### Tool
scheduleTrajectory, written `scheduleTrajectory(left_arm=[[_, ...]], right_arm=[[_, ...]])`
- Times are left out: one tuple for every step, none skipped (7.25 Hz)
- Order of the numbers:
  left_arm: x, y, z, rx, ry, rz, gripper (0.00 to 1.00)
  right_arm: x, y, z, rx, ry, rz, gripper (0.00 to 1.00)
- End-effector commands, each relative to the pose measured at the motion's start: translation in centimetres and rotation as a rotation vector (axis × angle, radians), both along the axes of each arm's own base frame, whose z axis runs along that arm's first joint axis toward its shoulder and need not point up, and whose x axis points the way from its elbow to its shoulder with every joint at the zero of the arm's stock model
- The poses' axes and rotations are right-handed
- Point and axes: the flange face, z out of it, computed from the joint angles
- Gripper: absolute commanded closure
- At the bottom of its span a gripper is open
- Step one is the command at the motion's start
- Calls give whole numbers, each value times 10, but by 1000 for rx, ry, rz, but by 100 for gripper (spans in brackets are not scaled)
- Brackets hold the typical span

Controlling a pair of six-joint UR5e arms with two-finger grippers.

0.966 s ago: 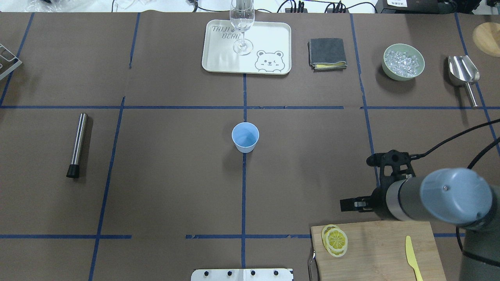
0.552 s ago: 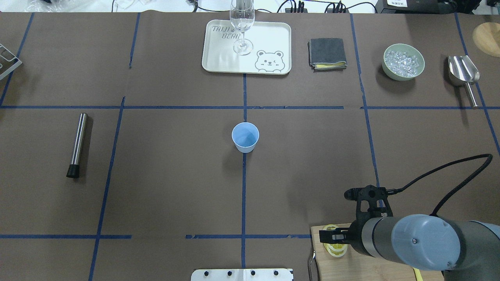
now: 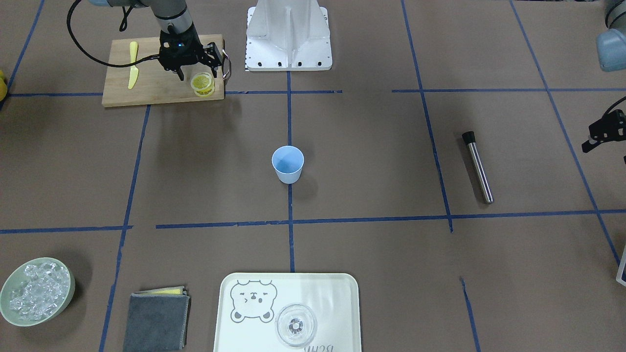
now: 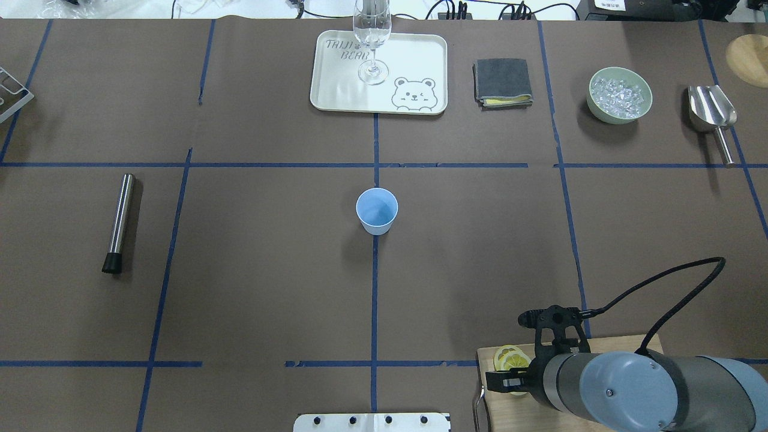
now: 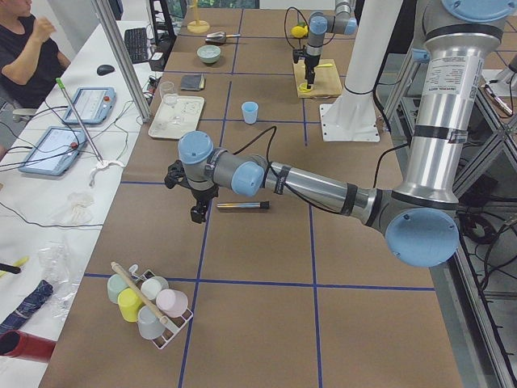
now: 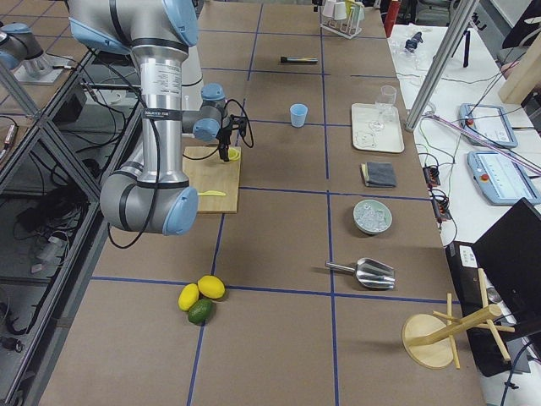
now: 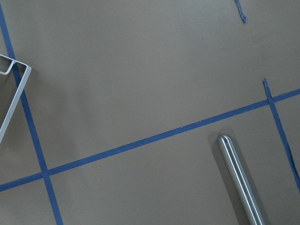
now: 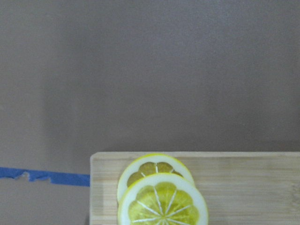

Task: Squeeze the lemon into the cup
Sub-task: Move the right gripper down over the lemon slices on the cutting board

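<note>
Lemon slices (image 3: 202, 84), two overlapping, lie flat at the corner of a wooden cutting board (image 3: 151, 85) on the desk (image 3: 381, 146), at the corner nearest the middle of the desk. The right gripper (image 3: 197, 73) hangs low over them with its fingers spread apart, one on either side of the slices, grasping nothing. A yellow knife (image 3: 132, 63) lies further along the same board. The cup (image 4: 377, 210) stands upright at the middle of the desk, well apart from the board. Far off on the other side, the left gripper (image 5: 196, 212) hovers by a metal rod (image 5: 241, 205); it is open.
</note>
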Motion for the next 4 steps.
scheduleTrajectory(left_arm=[[0, 0, 0, 0, 0, 0, 0], [0, 0, -3, 5, 1, 0, 0], [0, 0, -2, 3, 1, 0, 0], [0, 0, -2, 3, 1, 0, 0]], right_arm=[[-5, 0, 3, -1, 6, 0, 0], [-8, 1, 3, 0, 6, -4, 0], [-7, 0, 3, 0, 6, -2, 0], [-8, 0, 5, 0, 11, -3, 2]])
